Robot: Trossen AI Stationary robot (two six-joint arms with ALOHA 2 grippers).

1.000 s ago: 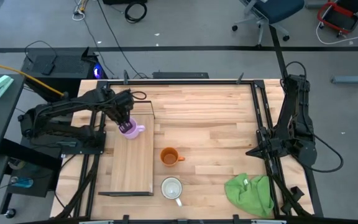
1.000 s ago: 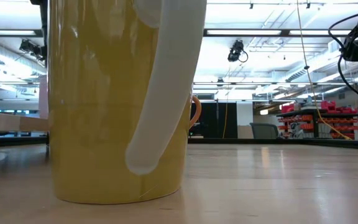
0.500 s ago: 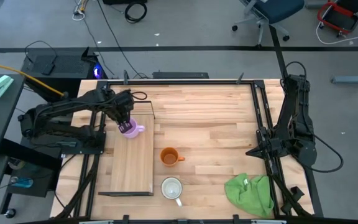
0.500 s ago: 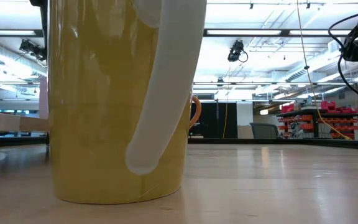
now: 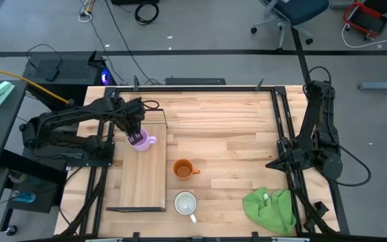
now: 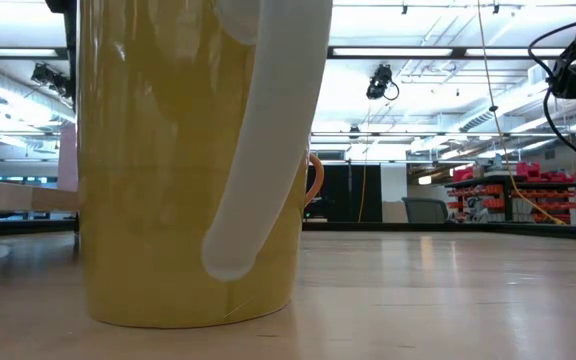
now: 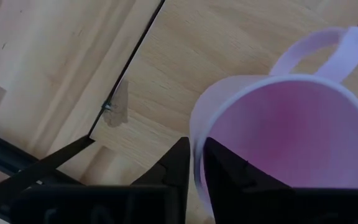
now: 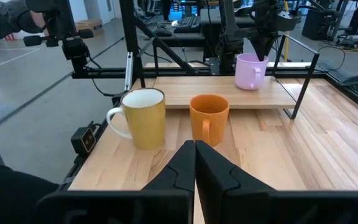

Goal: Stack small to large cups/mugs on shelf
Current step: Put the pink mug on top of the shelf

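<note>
The light purple mug point(image 5: 142, 141) is at the far end of the shelf point(image 5: 143, 178), upright, handle toward the table's right. My left gripper point(image 5: 134, 131) is shut on it from above. The orange mug point(image 5: 182, 169) stands on the tabletop right of the shelf. The larger mug point(image 5: 185, 202), white inside and yellow outside, stands nearer the front edge. My right gripper point(image 8: 194, 149) is shut and empty, held back at the table's right side. My left gripper pinches the purple mug's rim point(image 7: 197, 158) on the side away from the handle point(image 7: 328, 53), one finger inside the mug and one outside. The fingers come from above, pointing down. The mug is upright over the shelf board point(image 8: 229, 93); whether its base rests on it I cannot tell.
A green cloth point(image 5: 271, 208) lies at the table's front right. Black frame rails point(image 5: 281, 134) run along the table's left and right sides. The shelf's thin black wire frame point(image 7: 129, 74) stands at its ends. The larger mug fills the low view point(image 6: 188, 160).
</note>
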